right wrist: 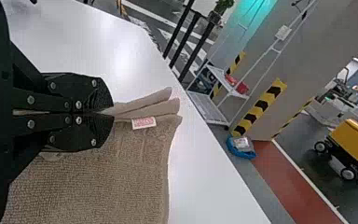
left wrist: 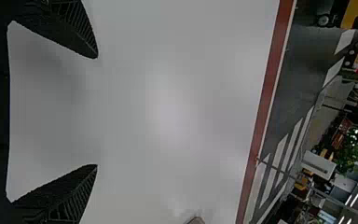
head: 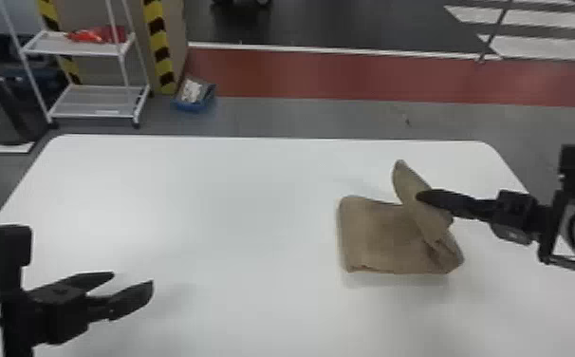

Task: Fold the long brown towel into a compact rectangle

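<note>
Towel (head: 376,237) sits right of centre in the head view, doubled over on the desk (head: 206,213), one end raised in the right gripper (head: 421,195), whose fingers clamp its edge near the label (right wrist: 143,122). The left gripper (head: 132,278), lower left, has fingers apart. Soft and limp, it should weigh little but sag; pinching all layers near a corner would likely keep folds aligned.
</note>
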Tool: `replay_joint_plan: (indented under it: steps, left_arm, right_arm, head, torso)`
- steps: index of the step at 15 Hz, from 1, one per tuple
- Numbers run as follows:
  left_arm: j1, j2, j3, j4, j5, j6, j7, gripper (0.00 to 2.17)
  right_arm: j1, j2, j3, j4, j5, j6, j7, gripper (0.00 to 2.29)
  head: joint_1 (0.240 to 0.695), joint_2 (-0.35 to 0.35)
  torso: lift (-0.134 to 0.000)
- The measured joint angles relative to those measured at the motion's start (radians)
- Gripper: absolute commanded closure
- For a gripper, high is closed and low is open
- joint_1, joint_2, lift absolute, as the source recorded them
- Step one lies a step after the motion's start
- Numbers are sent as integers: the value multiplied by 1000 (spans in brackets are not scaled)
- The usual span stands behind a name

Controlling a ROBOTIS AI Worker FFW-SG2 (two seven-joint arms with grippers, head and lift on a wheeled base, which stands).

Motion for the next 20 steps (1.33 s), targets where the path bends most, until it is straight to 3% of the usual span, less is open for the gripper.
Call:
replay_joint_plan:
  steps: [12, 17, 19, 20]
  left_arm:
    - [17, 0, 6, -15, 12, 0, -4, 39]
    - [20, 1, 10, -21, 16, 0, -3, 39]
    - [20, 0, 9, -21, 16, 0, -2, 39]
    - [19, 0, 8, -21, 16, 0, -1, 39]
  right_arm:
    - [44, 104, 88, 48, 14, -116, -15, 1382]
    - [60, 120, 169, 62, 19, -125, -12, 1369]
    - [69, 127, 191, 63, 15, -125, -3, 1042]
    - [72, 131, 197, 63, 11, -125, 0, 491]
  head:
    - [695, 20]
    - [695, 73]
    - [695, 88]
    - [695, 94]
  torso:
    - [-120]
    - [-120]
    - [-120]
    - [-120]
